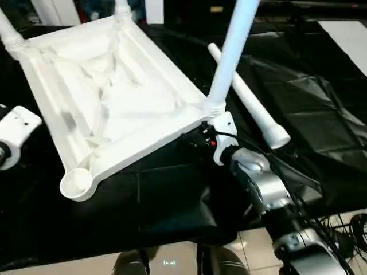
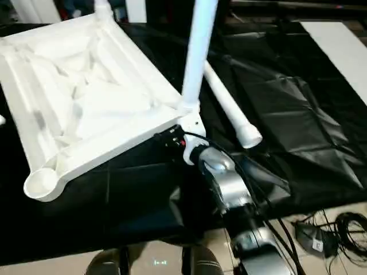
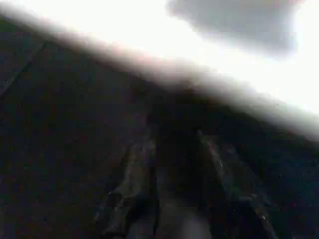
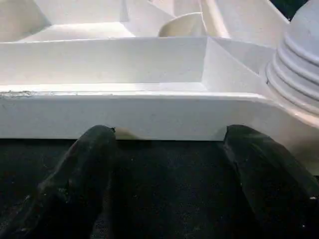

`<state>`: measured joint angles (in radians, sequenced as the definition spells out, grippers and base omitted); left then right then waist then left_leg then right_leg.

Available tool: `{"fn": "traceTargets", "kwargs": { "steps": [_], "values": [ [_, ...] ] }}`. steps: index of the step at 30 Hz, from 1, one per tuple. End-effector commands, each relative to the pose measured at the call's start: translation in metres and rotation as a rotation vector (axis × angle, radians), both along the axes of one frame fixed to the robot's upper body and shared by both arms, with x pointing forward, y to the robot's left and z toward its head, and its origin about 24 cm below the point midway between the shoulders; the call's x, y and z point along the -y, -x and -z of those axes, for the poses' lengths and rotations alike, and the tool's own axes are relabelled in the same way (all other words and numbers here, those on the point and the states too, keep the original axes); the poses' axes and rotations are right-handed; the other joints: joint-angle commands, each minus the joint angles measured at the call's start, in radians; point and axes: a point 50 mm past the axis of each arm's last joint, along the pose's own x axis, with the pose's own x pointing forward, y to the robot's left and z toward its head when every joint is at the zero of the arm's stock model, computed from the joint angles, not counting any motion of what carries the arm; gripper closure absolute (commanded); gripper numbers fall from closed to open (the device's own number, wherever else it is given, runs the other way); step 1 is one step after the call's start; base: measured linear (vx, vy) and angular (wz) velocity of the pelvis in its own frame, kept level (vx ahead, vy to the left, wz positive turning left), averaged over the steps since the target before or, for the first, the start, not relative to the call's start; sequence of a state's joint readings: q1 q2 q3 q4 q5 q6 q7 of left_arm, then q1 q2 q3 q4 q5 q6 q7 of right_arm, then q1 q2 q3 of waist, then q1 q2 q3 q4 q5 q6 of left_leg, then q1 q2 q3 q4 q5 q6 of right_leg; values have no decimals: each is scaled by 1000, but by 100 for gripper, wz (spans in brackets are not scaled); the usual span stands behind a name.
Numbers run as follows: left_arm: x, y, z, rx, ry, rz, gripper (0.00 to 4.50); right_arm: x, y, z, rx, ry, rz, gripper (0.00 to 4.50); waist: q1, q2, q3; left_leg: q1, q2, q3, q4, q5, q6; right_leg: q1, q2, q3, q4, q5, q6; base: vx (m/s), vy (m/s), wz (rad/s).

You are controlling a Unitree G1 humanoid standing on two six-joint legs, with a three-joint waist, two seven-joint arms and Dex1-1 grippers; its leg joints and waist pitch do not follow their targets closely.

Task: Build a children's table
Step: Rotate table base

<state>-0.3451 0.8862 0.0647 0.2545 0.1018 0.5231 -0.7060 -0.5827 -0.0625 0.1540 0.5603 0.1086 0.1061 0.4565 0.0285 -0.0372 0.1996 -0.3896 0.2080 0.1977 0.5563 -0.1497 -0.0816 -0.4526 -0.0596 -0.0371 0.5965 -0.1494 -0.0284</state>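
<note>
- The tabletop [image 1: 109, 97] lies underside up on the black cloth [image 1: 309, 114], ribs showing.
- A fitted leg [image 1: 232, 51] stands up from the tabletop's near right corner. Two more are seated at the far corners; the far left one [image 1: 8, 31] shows only its base.
- The tabletop's near left corner socket [image 1: 77, 183] is still empty.
- The loose leg [image 1: 249, 103] lies on the cloth just beyond the fitted one, flared end toward the robot.
- The right gripper [image 4: 164, 144] has its fingers spread wide apart, tips at the tabletop's long edge beside the fitted leg, holding nothing.
- The left gripper [image 1: 14, 134] sits off the tabletop's left edge; I cannot tell how its fingers stand.
- Risk, as I judge it: a push from those open fingers could slide the tabletop on the slick cloth, or knock the upright leg if it is not fully seated.
- Reaching past the upright leg for the loose one could bump it.
- I can read no brand, label or writing.
</note>
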Motion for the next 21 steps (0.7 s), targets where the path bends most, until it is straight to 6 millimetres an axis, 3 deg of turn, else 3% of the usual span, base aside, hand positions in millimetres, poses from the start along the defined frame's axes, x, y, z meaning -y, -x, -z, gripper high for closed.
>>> {"fn": "traceTargets", "kwargs": {
  "steps": [1, 3, 7, 8, 10, 12, 18, 21],
  "values": [
    [22, 6, 10, -88, 76, 153, 309, -6, -5, -5, 28, -5, -39, 60, 0, 25, -71, 28, 18, -12, -63, -230, 2, 58, -71, 49, -59, -235, -217, 0, 0, 0],
    [28, 9, 9, -108, 91, 190, 309, -8, -6, -6, 30, -8, -50, 60, 1, 25, -71, 34, 20, -9, -62, -224, 5, 54, -68, 50, -60, -234, -216, 0, 0, 0],
    [39, 19, 5, -172, 122, 314, 309, -13, -8, -4, 20, -9, -79, 60, 1, 26, -73, 30, 18, -8, -62, -190, 17, 56, -63, 47, -51, -173, -232, 0, 0, 0],
    [42, 22, 5, -190, 133, 331, 309, -14, -8, -3, 20, -7, -84, 60, -2, 20, -75, 28, 18, -7, -62, -187, 19, 58, -62, 47, -50, -169, -234, 0, 0, 0],
    [45, 27, 3, -220, 149, 372, 309, -17, -8, -3, 22, -9, -100, 60, -2, 25, -74, 30, 18, -7, -61, -184, 21, 56, -62, 48, -50, -170, -233, 0, 0, 0],
    [49, 31, 2, -232, 169, 408, 309, -20, -7, -2, 24, -11, -120, 60, -3, 23, -72, 31, 18, -5, -62, -193, 22, 56, -61, 49, -52, -180, -231, 0, 0, 0],
    [77, 47, -3, -268, 300, 622, 309, -26, -5, -2, 40, -22, -181, 60, -3, 23, -70, 32, 20, -5, -64, -218, 14, 54, -60, 49, -54, -207, -230, 0, 0, 0],
    [92, 52, 0, -275, 357, 673, 309, -24, 0, -3, 58, -22, -221, 60, -7, 17, -75, 31, 20, -3, -60, -184, 21, 58, -59, 50, -48, -170, -231, 0, 0, 0]
  ]
}}
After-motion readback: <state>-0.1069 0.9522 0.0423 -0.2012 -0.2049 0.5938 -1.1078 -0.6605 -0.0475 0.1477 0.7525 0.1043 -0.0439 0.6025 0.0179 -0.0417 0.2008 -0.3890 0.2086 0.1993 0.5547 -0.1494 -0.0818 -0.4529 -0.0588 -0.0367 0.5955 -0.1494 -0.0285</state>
